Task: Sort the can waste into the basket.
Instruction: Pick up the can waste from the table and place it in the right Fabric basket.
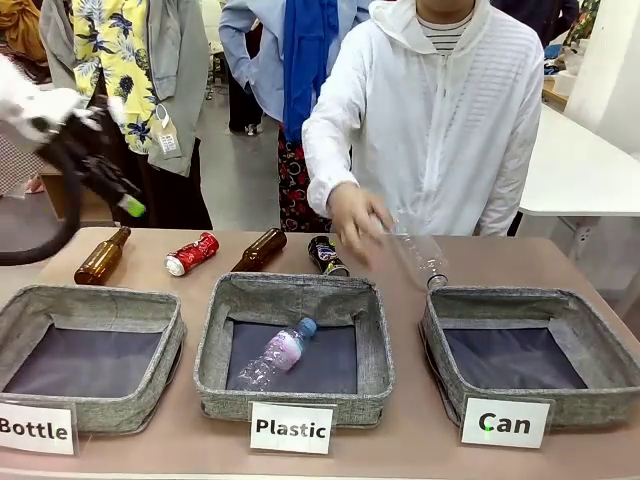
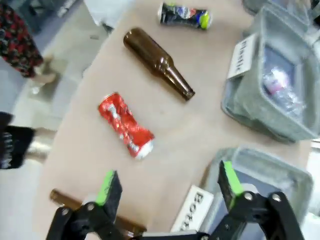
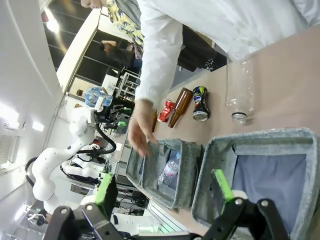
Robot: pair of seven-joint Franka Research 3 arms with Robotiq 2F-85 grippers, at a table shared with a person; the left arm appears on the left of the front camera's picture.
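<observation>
The crushed red can (image 1: 191, 253) lies at the back left of the table between two brown bottles. The black can (image 1: 326, 255) lies behind the middle basket. The grey basket labelled "Can" (image 1: 590, 405) stands at the front right with nothing in it. My left gripper (image 1: 128, 205) hangs blurred above the table's left end. In the left wrist view it (image 2: 168, 185) is open, with the red can (image 2: 125, 125) ahead of its fingers and the black can (image 2: 184, 15) farther off. My right gripper (image 3: 164, 186) is open above the Can basket (image 3: 260, 137).
The person's hand (image 1: 355, 220) hovers beside a clear plastic bottle (image 1: 420, 258) behind the Can basket. Brown bottles (image 1: 102, 256) (image 1: 260, 249) lie near the cans. The Plastic basket (image 1: 215, 340) holds a clear bottle. The Bottle basket (image 1: 170, 350) stands at the front left.
</observation>
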